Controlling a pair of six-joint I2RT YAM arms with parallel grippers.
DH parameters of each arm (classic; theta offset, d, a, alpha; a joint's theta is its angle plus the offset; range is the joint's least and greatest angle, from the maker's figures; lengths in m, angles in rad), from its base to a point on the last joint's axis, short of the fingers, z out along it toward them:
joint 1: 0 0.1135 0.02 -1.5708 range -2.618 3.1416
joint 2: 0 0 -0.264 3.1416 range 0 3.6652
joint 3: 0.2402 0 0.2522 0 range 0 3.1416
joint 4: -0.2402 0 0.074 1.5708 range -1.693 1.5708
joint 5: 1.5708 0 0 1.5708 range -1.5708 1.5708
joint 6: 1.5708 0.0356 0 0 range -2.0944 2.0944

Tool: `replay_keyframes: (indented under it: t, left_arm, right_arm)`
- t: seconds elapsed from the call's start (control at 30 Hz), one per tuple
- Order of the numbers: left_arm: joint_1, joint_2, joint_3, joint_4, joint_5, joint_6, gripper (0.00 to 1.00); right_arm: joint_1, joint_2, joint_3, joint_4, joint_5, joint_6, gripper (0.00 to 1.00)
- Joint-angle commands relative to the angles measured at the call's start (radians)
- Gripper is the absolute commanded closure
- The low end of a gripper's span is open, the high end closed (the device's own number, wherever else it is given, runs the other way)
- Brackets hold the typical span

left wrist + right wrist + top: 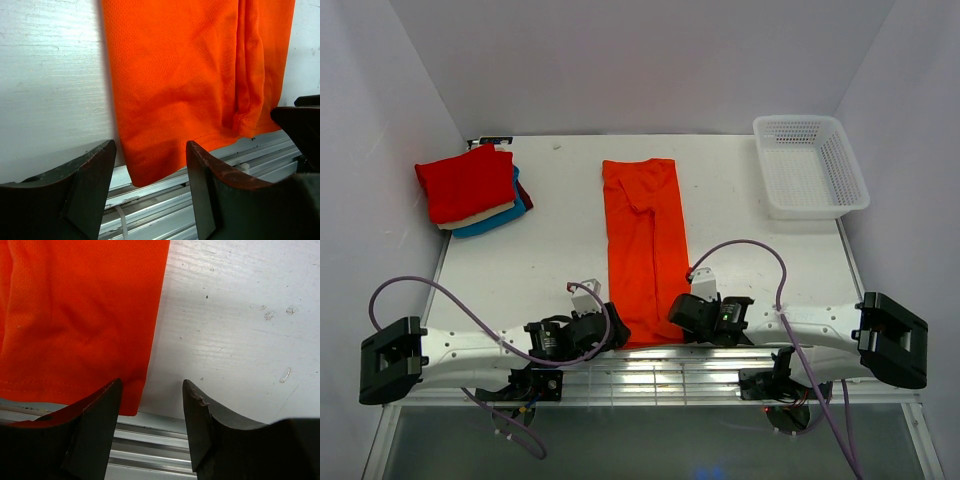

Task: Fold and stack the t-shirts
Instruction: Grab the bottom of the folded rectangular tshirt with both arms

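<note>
Left claw (612, 334) stands with its fingers apart and holds nothing. It is at the near left corner of the orange shirt (642, 240). From the left wrist that corner (150, 170) lies in the gap between the two fingers (95, 165), hanging just past the near edge of the bench (550, 255).

Right claw (684, 312) is also apart and holds nothing. It is at the shirt's near right corner (127, 400), which lies against the inner finger (102, 405), while most of the gap is over bare bench.

The shirt lies flat as a long strip from near the far edge of the bench to the near edge. At far left, well apart, a red shirt (468, 182) tops a stack over cream (470, 222) and teal (498, 221) ones.
</note>
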Motion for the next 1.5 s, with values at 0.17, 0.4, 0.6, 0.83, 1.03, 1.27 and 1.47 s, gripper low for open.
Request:
replay_keyframes:
  t: [0.17,0.4,0.6,0.83,1.03,1.27,1.47]
  left_arm:
    - [-0.01,0.047,-0.005,-0.15,-0.003,-0.06,0.32]
    - [-0.026,0.096,0.02,-0.194,-0.002,-0.078,0.37]
    - [-0.047,0.15,0.046,-0.22,-0.002,-0.086,0.58]
    - [-0.067,0.21,0.067,-0.236,-0.007,-0.098,0.88]
    - [-0.072,0.233,0.092,-0.236,-0.051,-0.098,1.0]
    - [-0.06,0.247,0.213,-0.231,-0.19,-0.003,1.0]
    - [0.089,0.254,0.272,-0.149,-0.224,0.159,1.0]
  right_arm:
    - [0.053,0.026,0.089,-0.025,0.035,0.043,0.42]
    - [0.064,0.104,0.083,-0.006,0.023,0.063,0.42]
    - [0.078,0.109,0.06,-0.015,0.011,0.101,0.43]
    - [0.09,0.108,0.054,-0.015,0.001,0.111,0.89]
    - [0.093,0.143,0.093,-0.046,0.023,0.106,0.92]
    - [0.087,0.213,0.222,-0.087,0.109,0.04,0.92]
    - [0.035,0.24,0.333,-0.141,0.187,-0.033,0.92]
